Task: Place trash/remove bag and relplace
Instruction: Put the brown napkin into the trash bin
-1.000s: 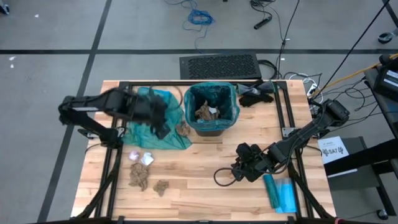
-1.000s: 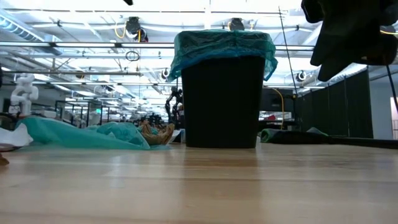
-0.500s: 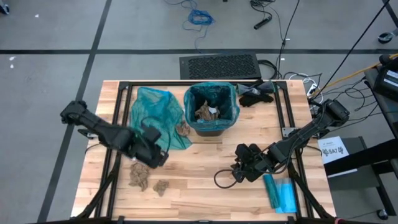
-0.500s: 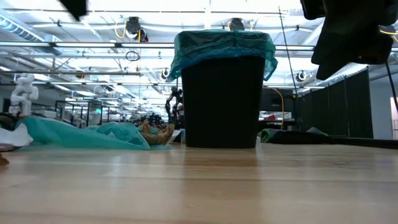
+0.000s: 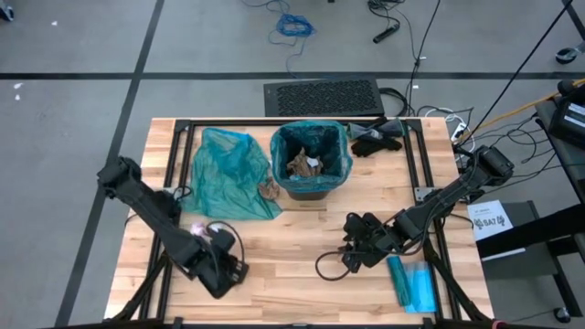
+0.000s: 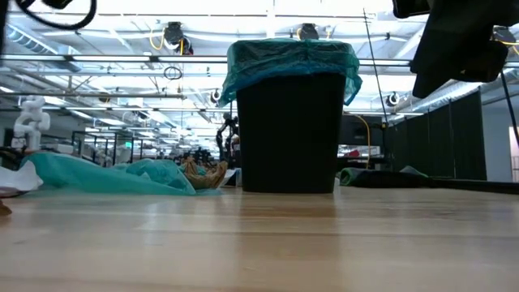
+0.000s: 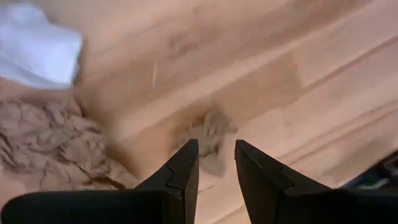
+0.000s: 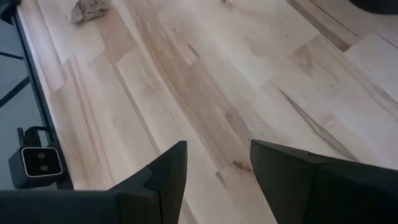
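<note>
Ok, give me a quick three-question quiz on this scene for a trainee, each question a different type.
1. True or false: the bin has no bag lining it.
2. Fill in the blank: the loose teal bag lies flat on the ____ arm's side of the bin.
3. Pick one: the left arm's jaws stand open just above A) a brown paper wad, B) the bin, C) the loose teal bag.

Key: 1 false, since a teal liner is folded over its rim; 2 left; 3 A.

Left hand (image 5: 222, 272) hides table wads, bin's (image 5: 311, 163) depths — dark
</note>
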You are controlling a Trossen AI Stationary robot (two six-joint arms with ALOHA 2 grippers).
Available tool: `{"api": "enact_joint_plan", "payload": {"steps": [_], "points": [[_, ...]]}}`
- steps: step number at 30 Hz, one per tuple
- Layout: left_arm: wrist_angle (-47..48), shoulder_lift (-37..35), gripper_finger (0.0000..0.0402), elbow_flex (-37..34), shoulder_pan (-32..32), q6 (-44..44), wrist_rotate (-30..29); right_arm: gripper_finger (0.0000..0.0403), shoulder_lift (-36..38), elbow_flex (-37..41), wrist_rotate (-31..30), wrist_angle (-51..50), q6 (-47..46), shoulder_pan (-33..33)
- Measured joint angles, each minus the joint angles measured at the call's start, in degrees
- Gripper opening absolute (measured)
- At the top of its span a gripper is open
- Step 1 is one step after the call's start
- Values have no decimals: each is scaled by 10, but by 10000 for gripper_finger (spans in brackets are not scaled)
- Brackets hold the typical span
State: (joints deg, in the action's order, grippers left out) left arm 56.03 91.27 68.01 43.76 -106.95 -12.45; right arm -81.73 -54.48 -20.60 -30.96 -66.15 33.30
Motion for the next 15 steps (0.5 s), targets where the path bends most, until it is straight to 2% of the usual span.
{"api": "enact_joint_plan", "payload": {"steps": [4, 12, 15], "points": [[-24, 47, 103, 0, 4, -8, 39, 169, 0, 0, 3, 0, 0, 1], [-115, 145, 103, 0, 1, 1, 43, 169, 0, 0, 15, 3, 10, 2], [-140, 196, 102, 3, 0, -5, 99, 169, 0, 0, 15, 10, 12, 2]]}}
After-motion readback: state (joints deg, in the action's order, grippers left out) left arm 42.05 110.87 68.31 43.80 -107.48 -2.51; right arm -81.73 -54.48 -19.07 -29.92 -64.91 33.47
